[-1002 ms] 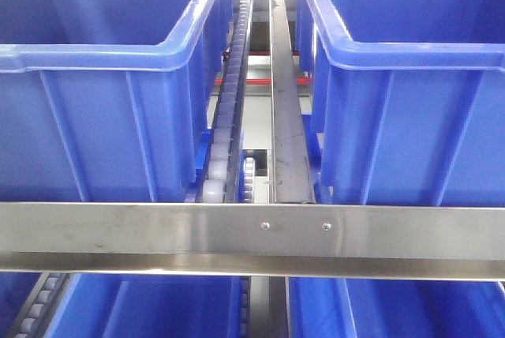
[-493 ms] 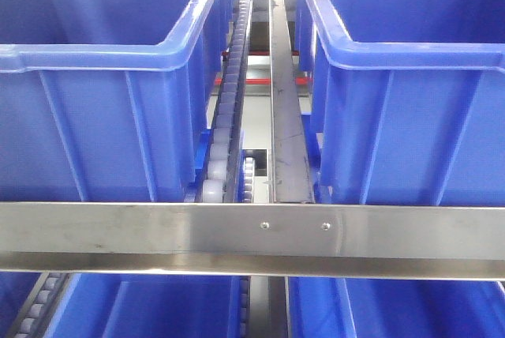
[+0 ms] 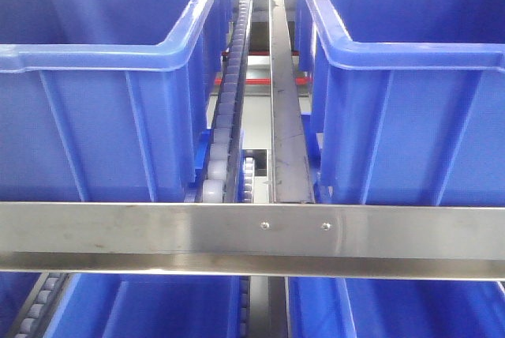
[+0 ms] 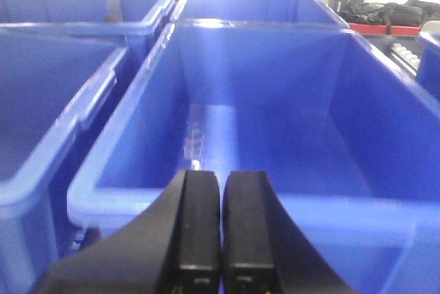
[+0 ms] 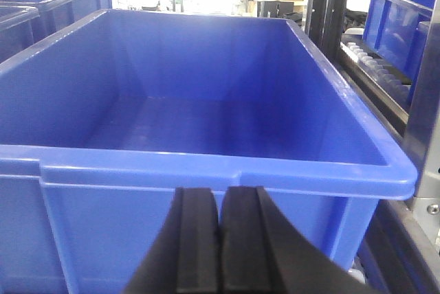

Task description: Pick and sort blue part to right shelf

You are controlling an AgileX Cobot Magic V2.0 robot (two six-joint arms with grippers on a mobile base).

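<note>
In the front-facing view, two large blue plastic bins are being carried side by side on the upper shelf level: the left bin (image 3: 102, 85) and the right bin (image 3: 410, 93). Between them, a roller track (image 3: 225, 117) and a flat steel divider rail (image 3: 286, 117) are running away from the camera. A horizontal stainless steel crossbar (image 3: 158, 235) is spanning the whole frame just below the bins, two screws being visible near its middle. Beneath it, the rims of lower blue bins (image 3: 142, 306) are partly being shown.

In the left wrist view, the left gripper (image 4: 221, 232) is being held low before the near rim of an open blue bin (image 4: 206, 201); its black fingers (image 4: 196, 225) are pressed together with nothing between them. Further bins are standing to the left and behind.

In the right wrist view, the right gripper (image 5: 220, 239) is likewise being held just before the near wall of another open blue bin (image 5: 206, 163), its black fingers (image 5: 197, 239) closed against each other and gripping nothing. A metal rack upright (image 5: 426, 122) is standing to the right.

The blue part is not being seen in any view, so its position cannot be told.
</note>
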